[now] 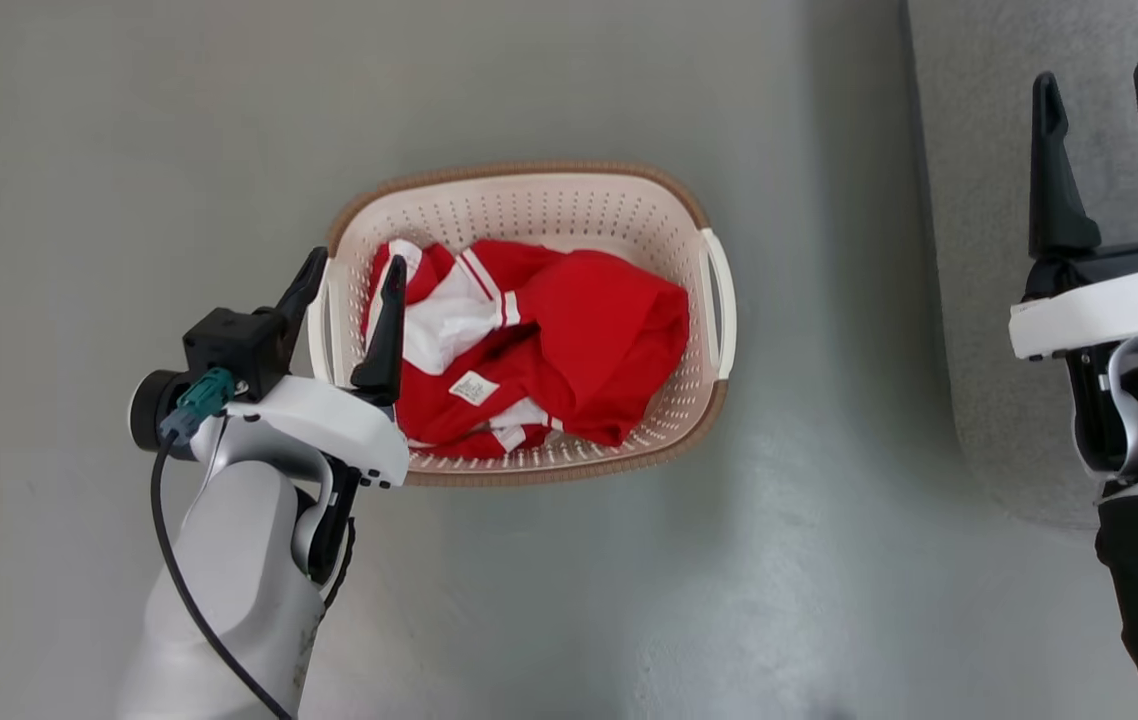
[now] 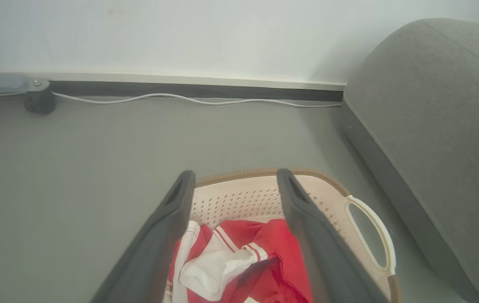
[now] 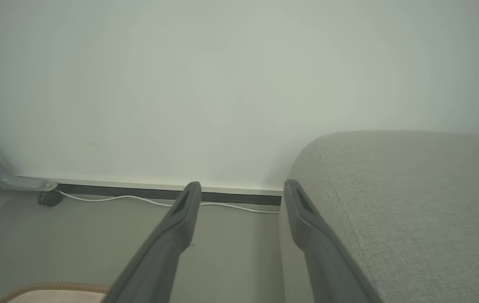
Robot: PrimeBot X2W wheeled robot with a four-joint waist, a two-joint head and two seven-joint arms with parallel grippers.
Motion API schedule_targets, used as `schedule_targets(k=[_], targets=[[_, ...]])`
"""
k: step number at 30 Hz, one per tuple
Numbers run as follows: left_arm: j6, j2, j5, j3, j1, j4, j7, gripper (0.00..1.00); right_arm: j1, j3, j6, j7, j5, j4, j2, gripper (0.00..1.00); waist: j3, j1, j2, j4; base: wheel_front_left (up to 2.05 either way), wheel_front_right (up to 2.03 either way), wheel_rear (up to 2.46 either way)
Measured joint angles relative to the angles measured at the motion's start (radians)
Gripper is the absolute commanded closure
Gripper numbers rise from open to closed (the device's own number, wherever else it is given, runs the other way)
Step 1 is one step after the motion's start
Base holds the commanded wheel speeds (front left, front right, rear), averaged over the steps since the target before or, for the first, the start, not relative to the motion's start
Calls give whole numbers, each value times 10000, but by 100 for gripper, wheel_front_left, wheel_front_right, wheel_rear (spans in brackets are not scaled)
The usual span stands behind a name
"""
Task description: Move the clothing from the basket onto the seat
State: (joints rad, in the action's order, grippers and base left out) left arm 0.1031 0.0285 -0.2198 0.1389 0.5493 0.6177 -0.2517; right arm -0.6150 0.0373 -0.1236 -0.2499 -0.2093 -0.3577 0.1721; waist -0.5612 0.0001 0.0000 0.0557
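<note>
lying bunched in the basket [image 1: 529, 170], the clothing [image 1: 549, 340] is ungripped; the whole move to the seat [image 1: 989, 250], right of the basket, is left. left end effector [image 1: 357, 260] gapes wide at the basket's left rim; right end effector [image 1: 1097, 75], spread and empty, hangs over the seat. grey floor [image 1: 629, 600] beneath the basket, pale wall [image 3: 222, 84] beyond.

The red clothing [image 1: 569, 330] lies bunched up inside the basket [image 1: 549, 210]. You can see its white stripes, a white patch and a small white label. The basket is cream with little holes, a brown rim and white side handles. It stands on the floor [image 1: 129, 150]. The big grey seat [image 1: 969, 200] is near it, on the right.
</note>
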Motion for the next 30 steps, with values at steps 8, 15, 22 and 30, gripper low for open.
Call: schedule_targets(k=[8, 15, 22, 30], targets=[[15, -2, -278, 648, 940, 945, -13, 0, -616, 33, 0, -2, -2, 472, -98, 0, -1105, 0, 0, 147, 0, 0, 0], [75, 0, -619, 1429, 1818, 2004, -40, 0, -1003, 178, 0, -6, -8, 834, -198, 0, -1886, 0, 0, 434, 0, 0, 0], [163, -2, -541, 2006, 2800, 3179, -40, 0, -1258, 629, 0, -15, -36, 1045, -426, 0, -2461, -1, 0, 790, 0, 0, 0], [205, 0, -343, 2481, 3845, 4406, -40, 0, -1543, 999, 0, -15, -117, 1273, -640, 0, -2989, 0, 0, 1191, 0, 0, 0]])
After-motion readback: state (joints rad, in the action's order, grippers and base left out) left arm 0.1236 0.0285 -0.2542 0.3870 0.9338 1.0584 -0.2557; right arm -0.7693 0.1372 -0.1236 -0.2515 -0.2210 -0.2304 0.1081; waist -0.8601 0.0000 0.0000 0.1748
